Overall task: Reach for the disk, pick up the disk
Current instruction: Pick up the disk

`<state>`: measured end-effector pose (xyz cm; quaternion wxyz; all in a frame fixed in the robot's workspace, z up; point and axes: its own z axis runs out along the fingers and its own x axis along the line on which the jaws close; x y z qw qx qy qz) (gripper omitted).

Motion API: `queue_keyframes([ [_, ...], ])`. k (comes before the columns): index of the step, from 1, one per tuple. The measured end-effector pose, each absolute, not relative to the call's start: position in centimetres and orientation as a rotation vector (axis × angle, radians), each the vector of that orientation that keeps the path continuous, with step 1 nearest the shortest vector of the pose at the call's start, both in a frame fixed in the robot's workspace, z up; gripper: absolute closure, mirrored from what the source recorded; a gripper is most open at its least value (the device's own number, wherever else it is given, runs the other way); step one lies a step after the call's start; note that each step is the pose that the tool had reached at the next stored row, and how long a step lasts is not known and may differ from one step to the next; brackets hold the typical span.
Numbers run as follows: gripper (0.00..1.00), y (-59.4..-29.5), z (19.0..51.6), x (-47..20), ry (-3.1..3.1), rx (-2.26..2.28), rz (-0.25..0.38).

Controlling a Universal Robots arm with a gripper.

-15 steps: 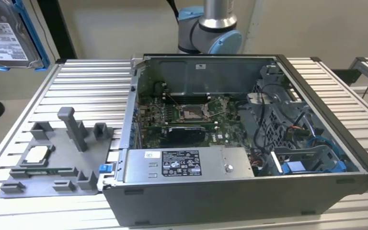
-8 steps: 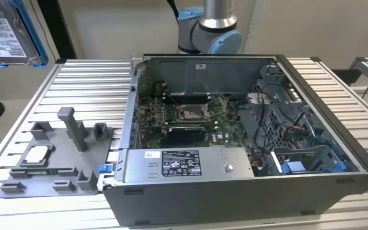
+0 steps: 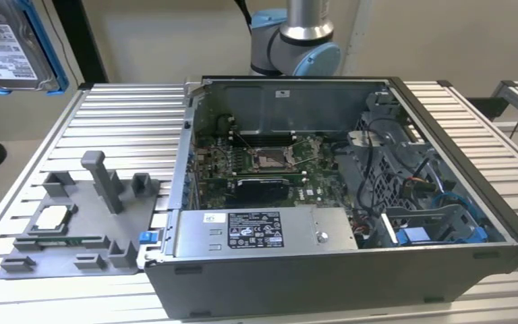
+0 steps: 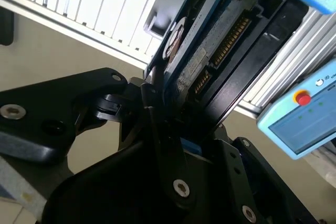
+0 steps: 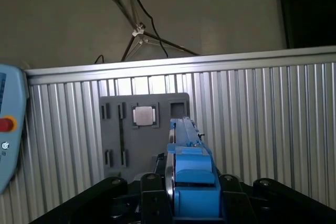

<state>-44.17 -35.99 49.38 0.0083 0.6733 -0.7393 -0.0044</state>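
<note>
**Disk held in the jaws, off the desk**

A desk (image 3: pixel 106 115) of ribbed silver slats stands before a plain beige wall. An open computer case (image 3: pixel 331 283) takes up the exterior view's right. On the exterior view's left, near the front edge, lies a grey tray (image 3: pixel 97 226) with a small square chip (image 3: pixel 50 218) on it. The arm (image 3: pixel 299 40) rises behind the case's far wall.

The disk (image 3: pixel 7 50) hangs in the air, high at the exterior view's left, apart from the desk. In both wrist views the black jaws are closed on the disk's edge, gripping it by its blue frame. Bare slats run between the tray and the desk's far edge. A pale blue control box (image 4: pixel 299 124) with a red button sits beside the slats.
</note>
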Motion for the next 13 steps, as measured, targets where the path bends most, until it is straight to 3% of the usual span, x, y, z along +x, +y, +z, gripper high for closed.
queue_keyframes([
  [13,1.0,-35.99,49.41,-43.1,-2.31,2.104,-0.013],
])
